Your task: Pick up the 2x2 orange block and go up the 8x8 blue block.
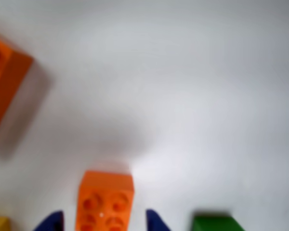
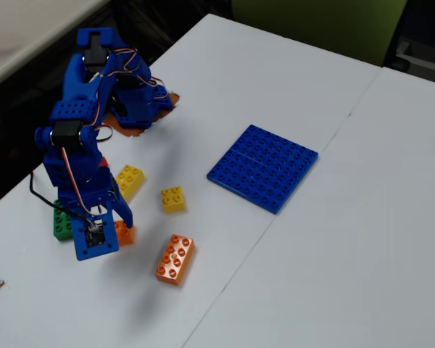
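Note:
The 2x2 orange block (image 1: 106,197) lies on the white table at the bottom of the wrist view, between my two blue fingertips. My gripper (image 1: 103,224) is open, with a white gap between the block and each finger. In the fixed view the gripper (image 2: 118,223) is low over the table at the left, and only part of the orange block (image 2: 125,233) shows beside it. The 8x8 blue block (image 2: 263,167) lies flat in the middle of the table, well to the right of the gripper, and is out of the wrist view.
A longer orange eight-stud brick (image 2: 175,258) (image 1: 5,82) lies right of the gripper. Two yellow bricks (image 2: 129,180) (image 2: 173,199) lie beyond it. A green brick (image 2: 61,223) (image 1: 214,224) sits left of the gripper in the fixed view. The table's left edge is close.

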`<move>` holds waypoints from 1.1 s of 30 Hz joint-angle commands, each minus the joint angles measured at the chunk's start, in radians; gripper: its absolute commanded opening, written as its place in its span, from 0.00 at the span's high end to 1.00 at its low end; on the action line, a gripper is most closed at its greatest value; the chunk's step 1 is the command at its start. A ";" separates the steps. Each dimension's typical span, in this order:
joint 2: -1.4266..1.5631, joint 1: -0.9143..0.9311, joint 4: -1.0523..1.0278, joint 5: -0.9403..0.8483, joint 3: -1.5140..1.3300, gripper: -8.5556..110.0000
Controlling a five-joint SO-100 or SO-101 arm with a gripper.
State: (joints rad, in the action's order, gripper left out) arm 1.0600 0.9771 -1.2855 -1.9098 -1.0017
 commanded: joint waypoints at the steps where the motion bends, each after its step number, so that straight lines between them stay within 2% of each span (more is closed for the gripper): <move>1: 0.000 0.005 0.014 0.003 0.026 0.75; 33: -0.086 0.008 -0.043 0.015 0.020 0.74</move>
State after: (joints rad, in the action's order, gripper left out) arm 0.9649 0.9771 -1.3223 -1.8975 -1.0017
